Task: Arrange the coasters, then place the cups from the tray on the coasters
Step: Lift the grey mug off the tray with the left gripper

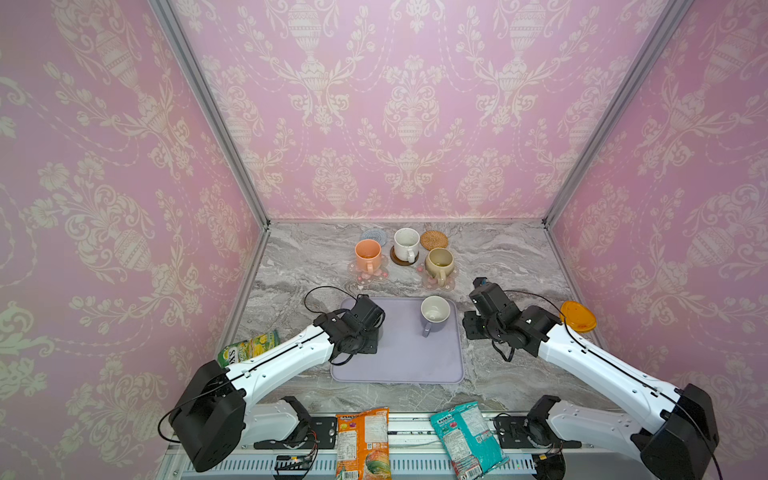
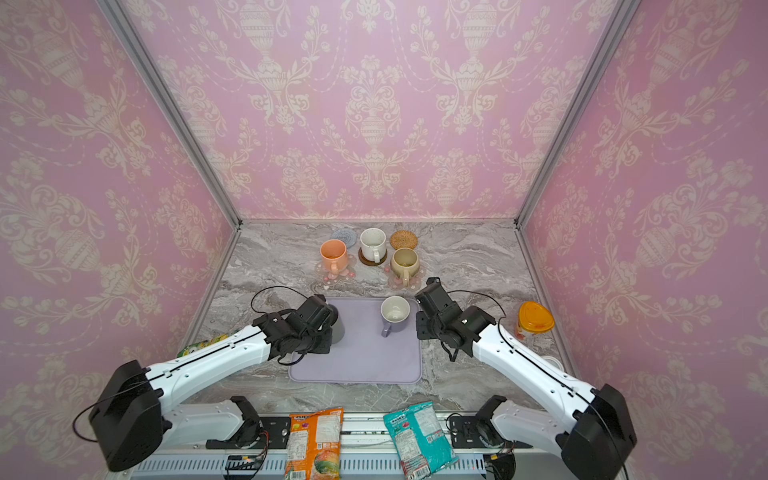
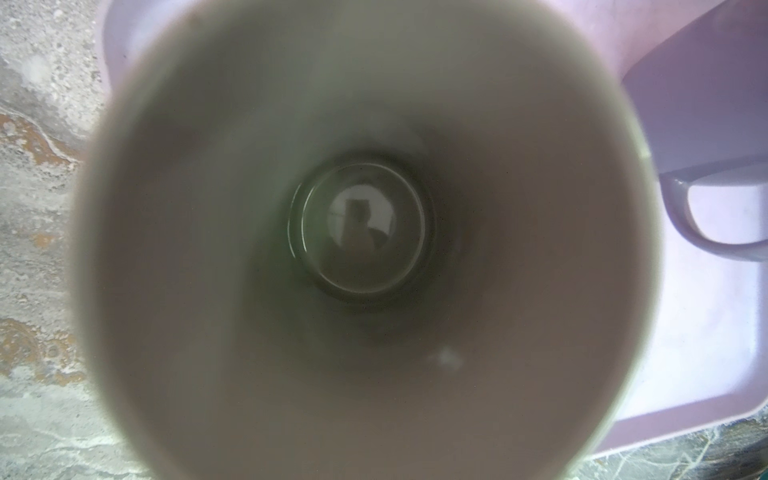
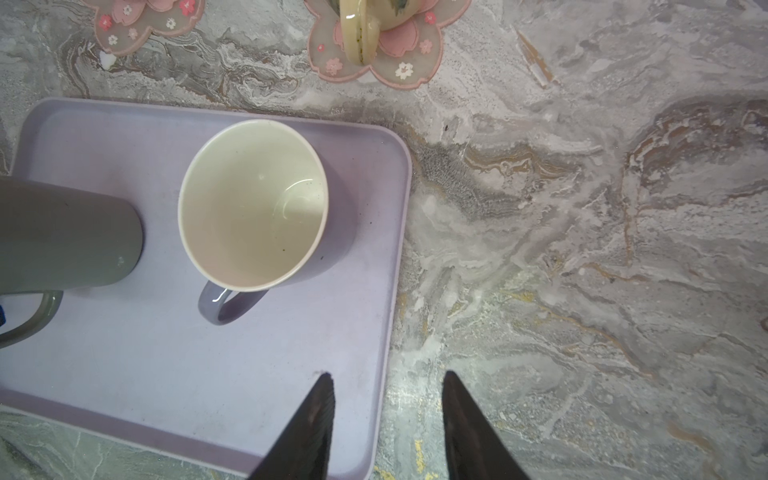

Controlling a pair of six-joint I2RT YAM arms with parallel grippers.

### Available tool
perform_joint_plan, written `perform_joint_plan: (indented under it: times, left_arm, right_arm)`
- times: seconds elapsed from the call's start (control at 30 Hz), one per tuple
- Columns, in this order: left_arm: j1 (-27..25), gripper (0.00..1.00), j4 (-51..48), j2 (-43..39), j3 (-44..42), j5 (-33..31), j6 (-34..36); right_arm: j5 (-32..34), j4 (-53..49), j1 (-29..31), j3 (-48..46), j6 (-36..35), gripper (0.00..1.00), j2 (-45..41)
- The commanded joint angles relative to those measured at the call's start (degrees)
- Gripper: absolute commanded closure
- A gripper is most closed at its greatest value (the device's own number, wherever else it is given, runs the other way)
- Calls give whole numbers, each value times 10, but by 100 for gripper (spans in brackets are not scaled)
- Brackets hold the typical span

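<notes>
you get bright, diffuse light in both top views, with soft shadows on the tray and wide-angle bending of the frame posts toward the edges. your left wrist view is filled by the dim inside of the grey cup, its rim out of focus, only the bottom reflection near sharp. your right wrist view is crisp on the worktop, with a glare arc inside the lavender cup, and the right hand is a dark soft-edged silhouette.
</notes>
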Motion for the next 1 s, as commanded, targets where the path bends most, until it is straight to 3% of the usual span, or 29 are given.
perform_joint_plan:
  times: [0.0,0.37,0.97]
  left_arm:
    - [-4,100,-27,10,7,-17,4]
    - [-10,100,-88,-22,46,-78,23]
    - [-10,100,-114,-35,92,-100,25]
  right_arm:
    - [2,5,4,-10,-11,56,-2]
    - [12,3,4,-19,-25,56,-9]
    - [30,-7,4,-3,-53,56,-18]
